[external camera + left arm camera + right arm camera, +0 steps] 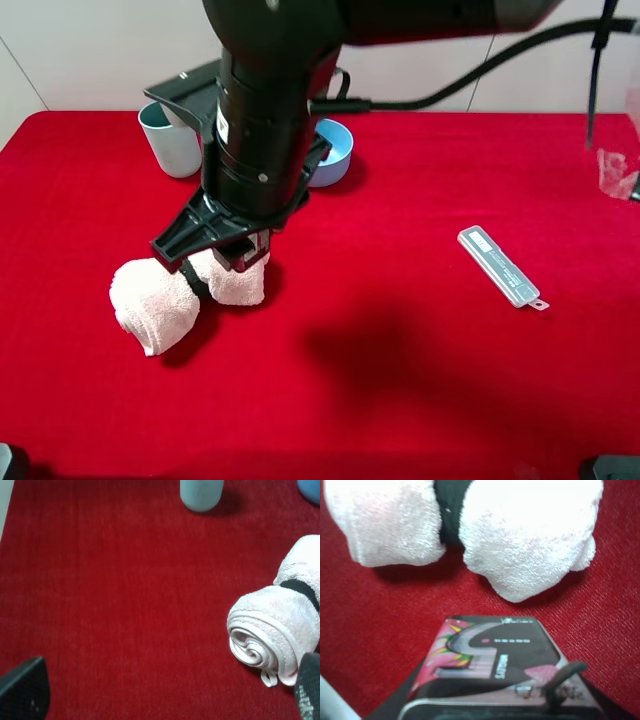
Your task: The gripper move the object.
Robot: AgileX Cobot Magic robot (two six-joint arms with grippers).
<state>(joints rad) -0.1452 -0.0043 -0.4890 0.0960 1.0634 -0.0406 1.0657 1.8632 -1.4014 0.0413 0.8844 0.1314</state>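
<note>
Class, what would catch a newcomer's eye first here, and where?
The bulky black arm fills the top of the high view, its hand down at the rolled pink towel on the left of the red cloth. In the right wrist view a patterned tin sits in that hand. A clear plastic case lies on the right.

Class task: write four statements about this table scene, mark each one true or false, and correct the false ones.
1. The towel roll lies on the red cloth. True.
2. The clear plastic case touches the towel roll. False: it lies well apart from it, on bare cloth.
3. The right hand holds the tin close to the towel roll. True.
4. The cup lies on its side. False: it stands upright.
</note>
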